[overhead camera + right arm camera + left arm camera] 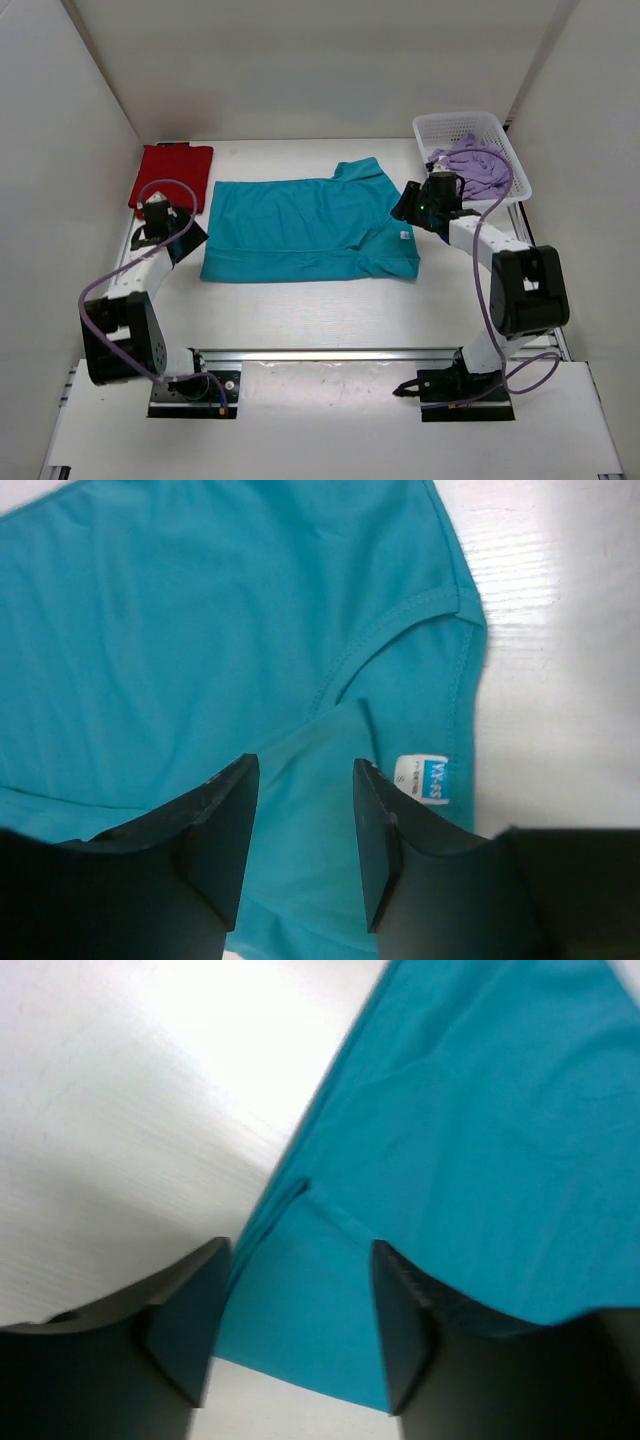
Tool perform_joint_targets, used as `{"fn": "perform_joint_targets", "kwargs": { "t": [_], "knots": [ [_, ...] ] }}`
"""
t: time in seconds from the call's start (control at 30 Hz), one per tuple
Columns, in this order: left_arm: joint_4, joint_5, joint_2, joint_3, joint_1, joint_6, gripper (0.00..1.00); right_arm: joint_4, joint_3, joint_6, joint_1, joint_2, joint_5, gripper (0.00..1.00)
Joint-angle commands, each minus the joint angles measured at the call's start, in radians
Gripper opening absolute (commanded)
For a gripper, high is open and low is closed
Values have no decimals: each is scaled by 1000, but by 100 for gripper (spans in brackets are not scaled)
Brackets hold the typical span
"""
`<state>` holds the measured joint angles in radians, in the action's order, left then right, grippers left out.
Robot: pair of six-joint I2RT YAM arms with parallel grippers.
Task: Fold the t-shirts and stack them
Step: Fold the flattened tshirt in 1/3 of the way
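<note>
While both arms sit at the ends of the teal shirt, step: fold of this shirt in hand, as I judge it.
teal shirt: teal-blue soft cloth t-shirt [300, 225], spread flat at table centre, long axis 9 to 3 o'clock, one sleeve poking out toward 1 o'clock.
left gripper: left gripper [300, 1260] at the shirt's 9 o'clock end, jaws parted, released; a hem corner lies between them, not pinched.
right gripper: right gripper [305, 770] at the 3 o'clock end, jaws parted less widely, released as far as I can see; a small flap of cloth stands between them, small white tag [425, 778] just beside at 3 o'clock.
red shirt: red cloth t-shirt [172, 172], folded flat rectangle at 10 o'clock, apart from the teal one.
lavender shirt: pale lavender cloth t-shirt [478, 165], bunched inside the white plastic lattice basket [440, 122] at 2 o'clock.
progress: red looks done, teal part-folded, lavender untouched.
next move: likely re-grip both ends and fold the teal shirt shorter; needs matched pinches on the edge layers so the fold stays square, then stacking with the red one.
table: white tabletop [300, 320].
</note>
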<state>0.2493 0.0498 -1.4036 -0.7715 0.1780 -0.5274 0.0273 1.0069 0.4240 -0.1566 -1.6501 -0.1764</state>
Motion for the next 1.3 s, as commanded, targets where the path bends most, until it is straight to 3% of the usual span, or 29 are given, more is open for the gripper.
{"fn": "perform_joint_targets", "kwargs": {
  "t": [0.0,0.03,0.17,0.23,0.4,0.5,0.63,0.9,1.03,1.27],
  "knots": [
    [-27,-25,158,8,-85,12,65,-52,-98,21,5,130,-2,42],
    [-31,-22,201,46,-113,6,63,-58,-132,24,3,191,2,43],
    [-114,-44,261,162,-349,-72,59,-118,-368,70,48,343,-67,20],
    [-162,-25,236,193,-411,-101,58,-103,-415,49,77,374,-110,19],
    [-237,5,170,207,-483,-138,55,-82,-505,35,84,420,-121,41],
    [-261,10,153,215,-479,-143,54,-90,-530,41,98,421,-147,42],
    [-272,27,123,247,-437,-120,53,-96,-563,35,94,432,-135,36],
    [-300,33,88,276,-400,-108,53,-136,-551,42,97,404,-141,4],
    [-291,28,89,297,-362,-97,52,-133,-501,33,78,397,-78,0],
    [-297,35,101,334,-331,-80,52,-158,-401,7,121,265,-138,0]
  ]
}}
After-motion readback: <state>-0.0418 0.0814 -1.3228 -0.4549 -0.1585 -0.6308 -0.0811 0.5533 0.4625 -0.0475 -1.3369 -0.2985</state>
